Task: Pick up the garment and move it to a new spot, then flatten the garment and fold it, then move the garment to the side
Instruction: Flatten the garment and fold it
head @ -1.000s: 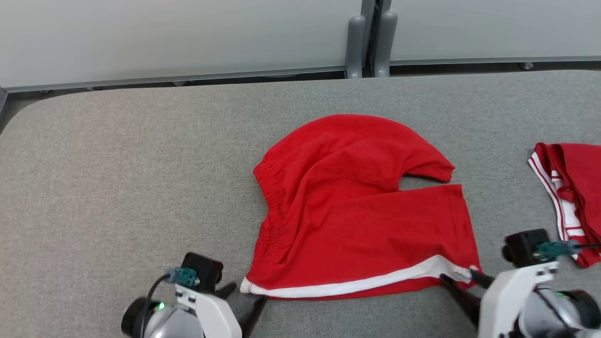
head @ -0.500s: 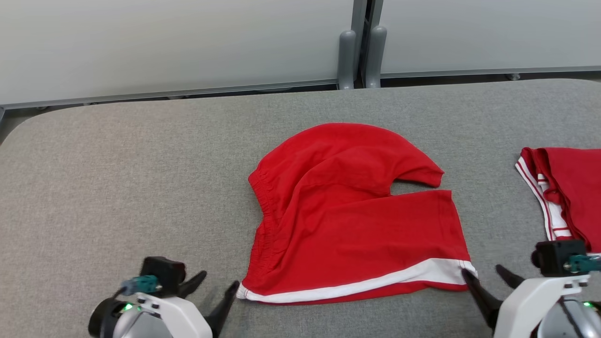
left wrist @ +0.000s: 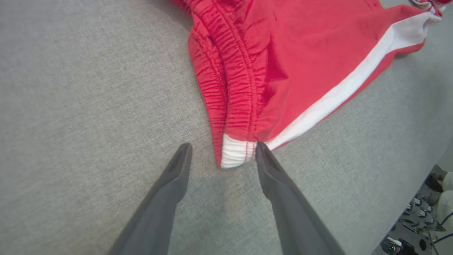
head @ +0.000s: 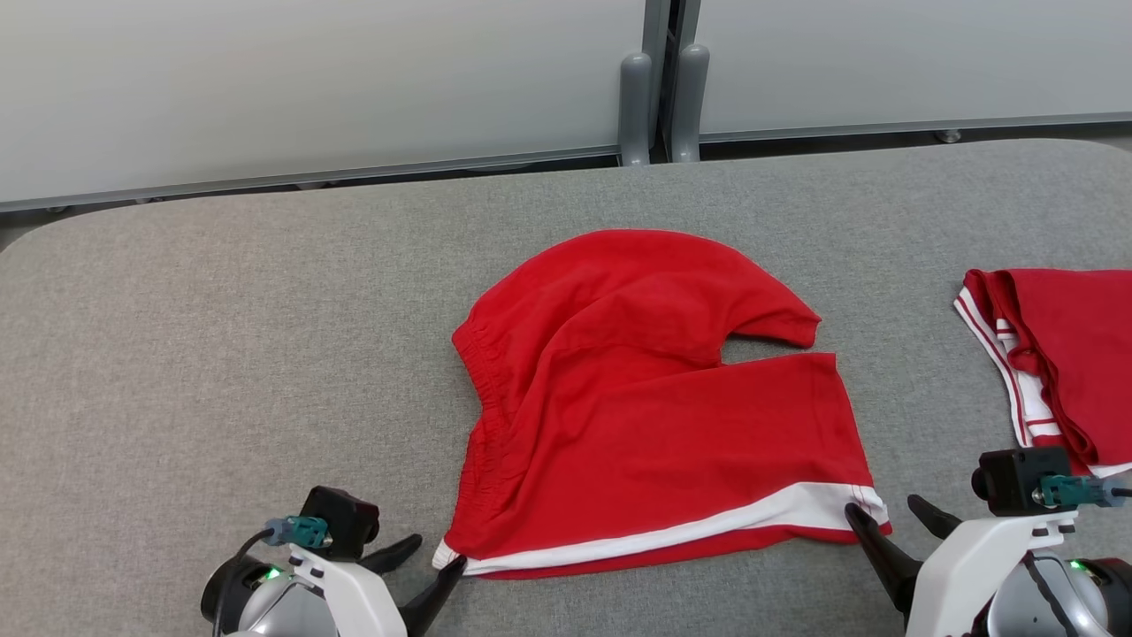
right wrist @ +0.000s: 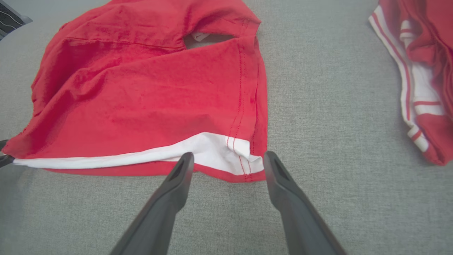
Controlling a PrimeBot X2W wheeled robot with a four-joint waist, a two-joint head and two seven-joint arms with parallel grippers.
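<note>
STATE: left end effector (left wrist: 223, 144), right end effector (right wrist: 228, 153) released, astride garment (head: 654, 398) near corners | ADVICE: pinch both layers; close together; lift evenly

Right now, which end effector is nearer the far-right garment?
Right. The right end effector sits beside the far-right garment; the left end effector lies at the left end of the red shorts.

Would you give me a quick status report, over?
Left gripper open, at waistband corner. Right gripper open, at hem corner. Red shorts down, far leg rumpled. Second garment lies apart, rightward.
</note>
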